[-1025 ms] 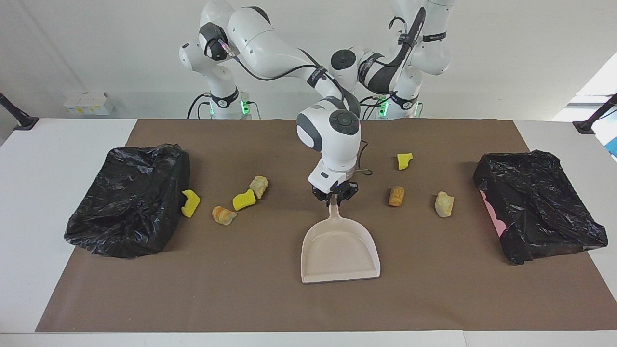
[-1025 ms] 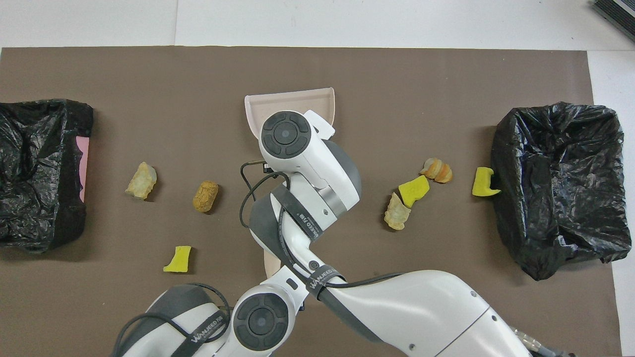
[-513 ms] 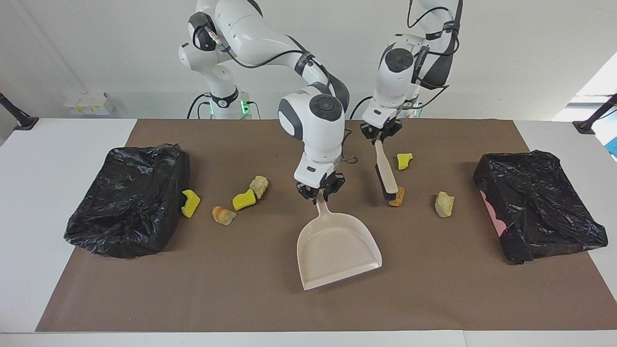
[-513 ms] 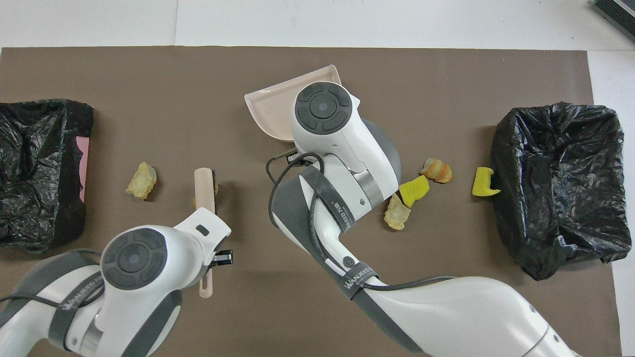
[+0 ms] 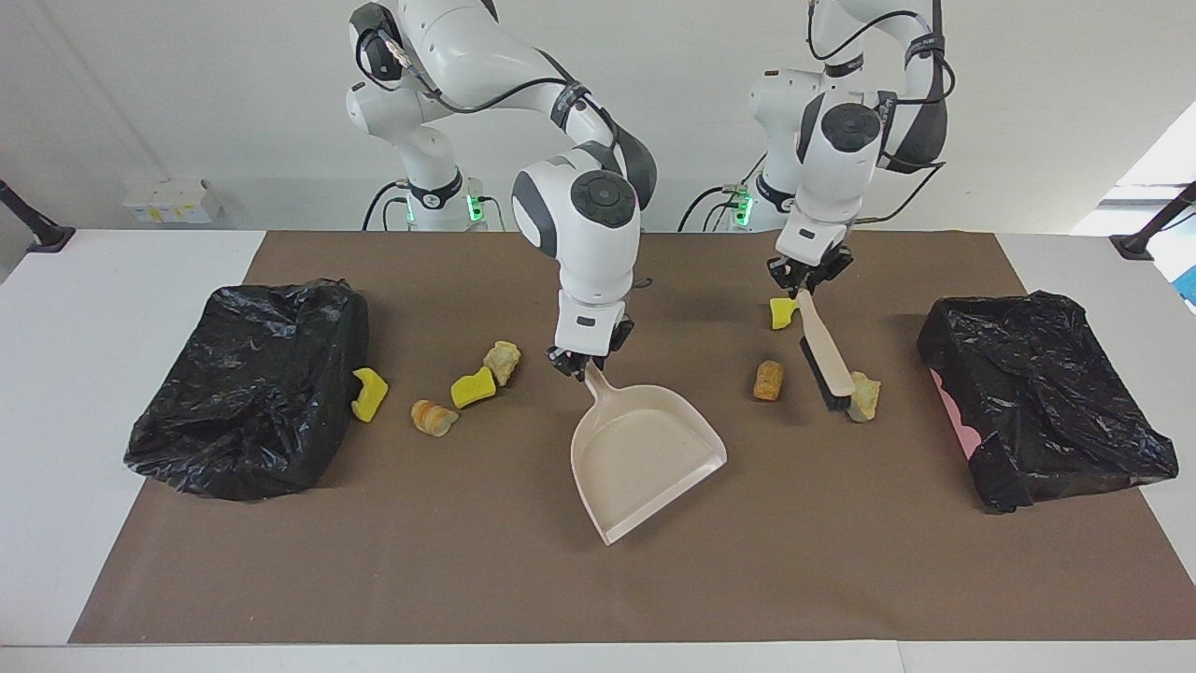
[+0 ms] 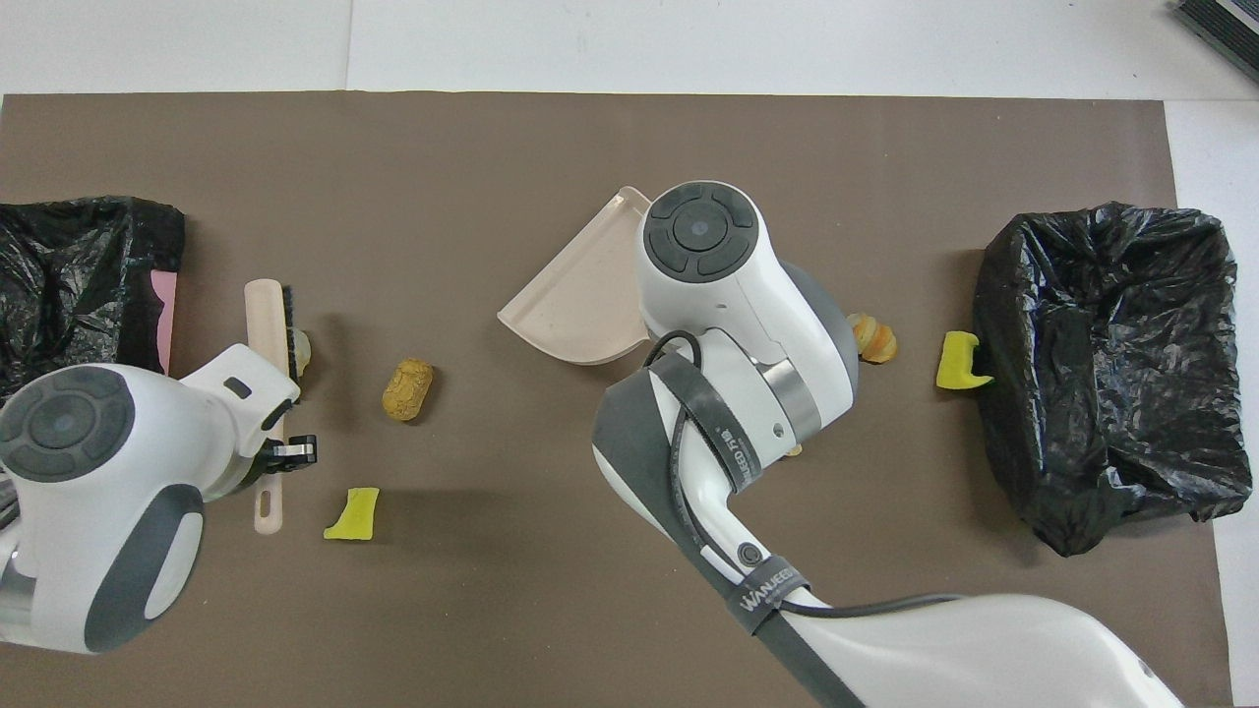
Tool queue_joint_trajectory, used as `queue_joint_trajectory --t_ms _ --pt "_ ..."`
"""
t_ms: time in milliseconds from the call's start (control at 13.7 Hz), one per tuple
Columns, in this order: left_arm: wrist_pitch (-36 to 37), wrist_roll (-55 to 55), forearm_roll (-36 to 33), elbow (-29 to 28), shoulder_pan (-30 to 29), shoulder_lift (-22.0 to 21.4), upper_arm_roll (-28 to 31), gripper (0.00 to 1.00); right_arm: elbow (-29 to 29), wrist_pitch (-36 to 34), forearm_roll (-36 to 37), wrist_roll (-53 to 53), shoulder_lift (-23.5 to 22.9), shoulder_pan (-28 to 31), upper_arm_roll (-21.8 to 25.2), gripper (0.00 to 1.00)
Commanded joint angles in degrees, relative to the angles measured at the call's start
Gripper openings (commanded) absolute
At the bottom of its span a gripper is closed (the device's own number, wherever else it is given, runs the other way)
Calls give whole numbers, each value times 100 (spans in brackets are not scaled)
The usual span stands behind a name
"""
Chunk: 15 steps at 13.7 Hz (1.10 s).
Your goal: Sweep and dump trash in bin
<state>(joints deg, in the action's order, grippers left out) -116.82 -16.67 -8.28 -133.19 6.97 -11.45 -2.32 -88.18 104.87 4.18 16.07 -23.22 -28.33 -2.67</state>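
Dustpan [image 5: 645, 451] pinched by handle in right gripper [image 5: 585, 363]; left gripper [image 5: 804, 279] clamps brush [image 5: 826, 357], bristles above beige chunk [image 5: 865, 394] toward left arm's end from dustpan.

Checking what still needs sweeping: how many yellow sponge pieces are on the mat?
3: one against the right-arm-end bin, one beside a beige lump, one under the left tool.
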Motion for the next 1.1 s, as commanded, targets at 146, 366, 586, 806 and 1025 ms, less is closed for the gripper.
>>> queue_joint_trajectory --t_ms 146,366,586,806,1025 --pt "151 340 -543 74 -520 239 -75 0 -752 174 557 1728 476 64 -41 0" --pt "159 332 -552 -216 -591 231 -75 0 -1155 559 847 2645 634 99 -41 0" --pt "212 358 -543 -313 -487 178 -110 0 -1359 860 874 2717 687 205 -41 0" --pt "247 297 -308 -357 -30 134 -128 0 -1359 939 874 2726 678 196 -41 0" --pt "562 279 151 -357 426 82 -128 0 -1359 939 874 2735 678 196 -41 0"
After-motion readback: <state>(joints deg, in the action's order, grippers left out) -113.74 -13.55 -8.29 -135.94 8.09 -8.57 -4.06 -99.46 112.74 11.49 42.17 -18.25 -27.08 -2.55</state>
